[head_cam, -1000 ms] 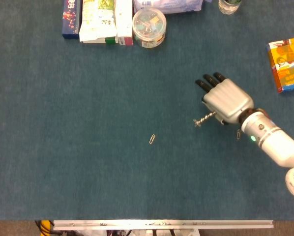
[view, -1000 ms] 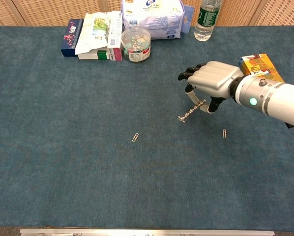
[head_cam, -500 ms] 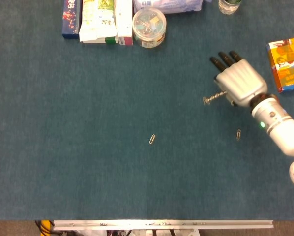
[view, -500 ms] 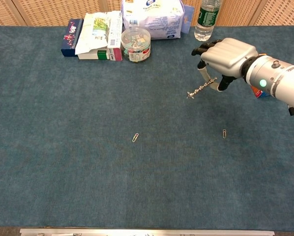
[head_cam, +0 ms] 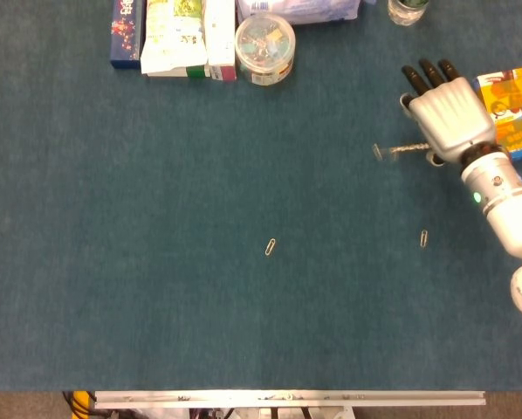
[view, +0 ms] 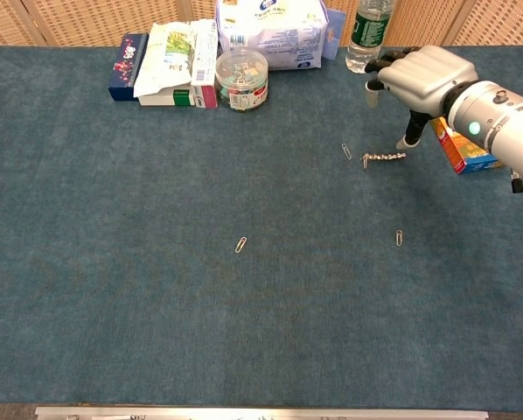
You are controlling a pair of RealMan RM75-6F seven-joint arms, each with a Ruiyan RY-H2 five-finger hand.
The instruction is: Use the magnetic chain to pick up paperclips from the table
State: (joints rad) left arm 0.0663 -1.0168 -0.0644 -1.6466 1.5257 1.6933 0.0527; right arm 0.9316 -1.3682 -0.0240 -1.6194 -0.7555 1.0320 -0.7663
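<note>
My right hand [head_cam: 449, 109] [view: 423, 74] hovers at the far right of the blue table. The magnetic chain [head_cam: 405, 151] [view: 384, 157] stretches level to the left from just under the thumb, blurred in the head view. Its right end is close to the thumb tip, and I cannot tell whether the thumb still holds it. One paperclip [view: 346, 150] sits just off the chain's left end. Two more lie on the cloth: one mid-table [head_cam: 271, 247] [view: 241, 245], one nearer the right arm [head_cam: 424, 237] [view: 399, 237]. My left hand is out of sight.
A round jar of paperclips [head_cam: 264, 39] [view: 241, 74] stands at the back beside several boxes [head_cam: 178, 39]. An orange box [head_cam: 510, 113] [view: 458, 149] lies right behind the hand. A water bottle [view: 364, 35] and a white pack [view: 270, 35] stand at the back edge.
The right hand has moved away and to the right with the chain, towards the orange box. The chain has swung from slanted to level, and a paperclip now shows off its left end.
</note>
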